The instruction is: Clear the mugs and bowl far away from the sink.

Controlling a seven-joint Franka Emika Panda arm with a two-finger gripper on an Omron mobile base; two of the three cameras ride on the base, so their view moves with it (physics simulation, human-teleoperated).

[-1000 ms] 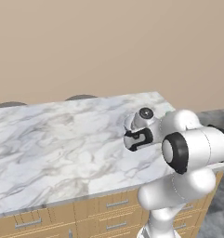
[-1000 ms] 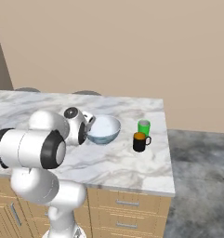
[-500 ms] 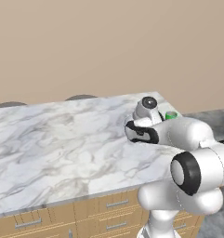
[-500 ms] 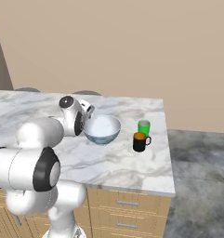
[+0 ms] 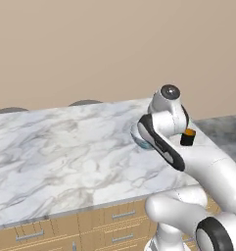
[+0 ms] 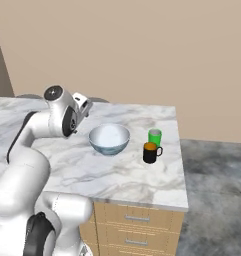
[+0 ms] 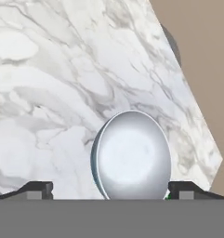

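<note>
My claw (image 7: 111,189) hangs spread wide, holding nothing, tips raised clear of the bowl (image 6: 109,139) on the marble counter (image 6: 117,180); black mug (image 6: 151,152) and green cup (image 6: 154,136) stand just beside it near the counter's end. Risk: coming down, I could clip the rim, shoving bowl into mug. A second ago the arm sat lower, jaws narrower

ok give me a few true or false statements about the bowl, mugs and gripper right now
1. The bowl stands upright on the counter. True.
2. The gripper is shut on the bowl. False: its jaws are open, holding nothing.
3. The black mug lies inside the bowl. False: it stands on the counter beside it.
4. A green mug stands right behind the black mug. True.
5. The bowl holds fruit. False: it is empty.
</note>
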